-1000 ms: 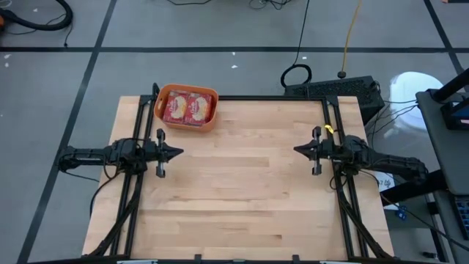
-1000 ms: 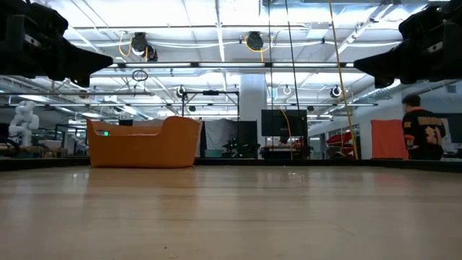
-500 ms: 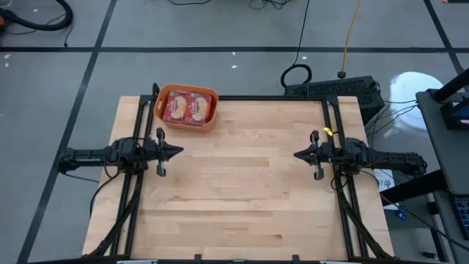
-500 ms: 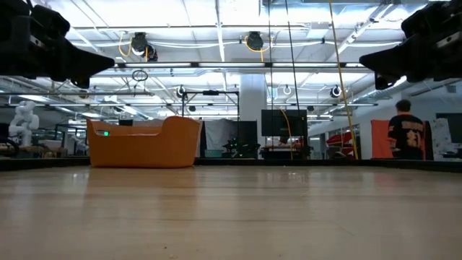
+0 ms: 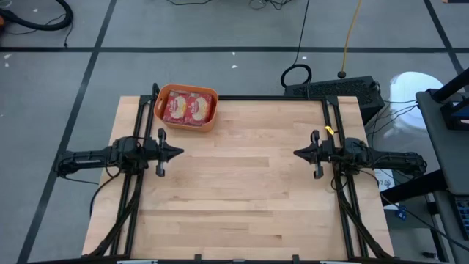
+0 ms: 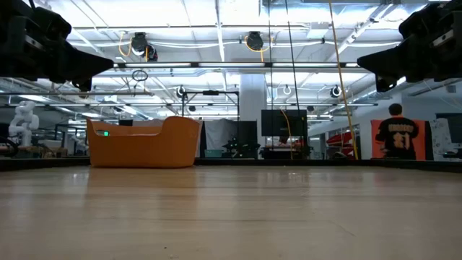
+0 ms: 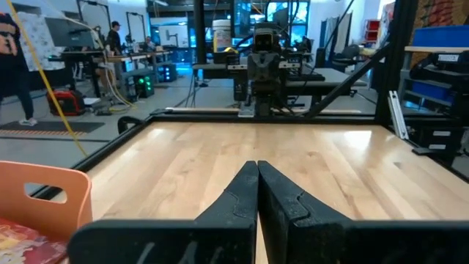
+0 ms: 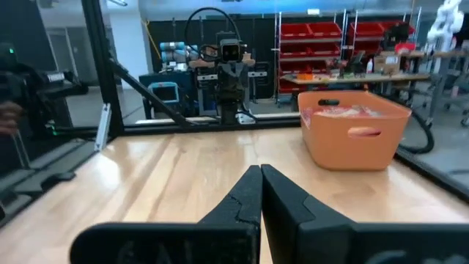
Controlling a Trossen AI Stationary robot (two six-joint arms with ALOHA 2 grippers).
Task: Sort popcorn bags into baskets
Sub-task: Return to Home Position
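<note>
Popcorn bags point(image 5: 188, 107) sit in orange basket point(image 5: 213, 118), table point(image 5: 242, 198) corner on left arm's side, none loose on wood. Left gripper point(image 5: 177, 153) nearer, basket off beside its fingers. Right gripper point(image 5: 297, 153) well apart. Both pinched together, empty. Job looks done tbh.

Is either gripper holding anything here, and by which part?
Nothing is held. The left gripper and right gripper are shut on nothing; the popcorn bags lie in the orange tub.
</note>
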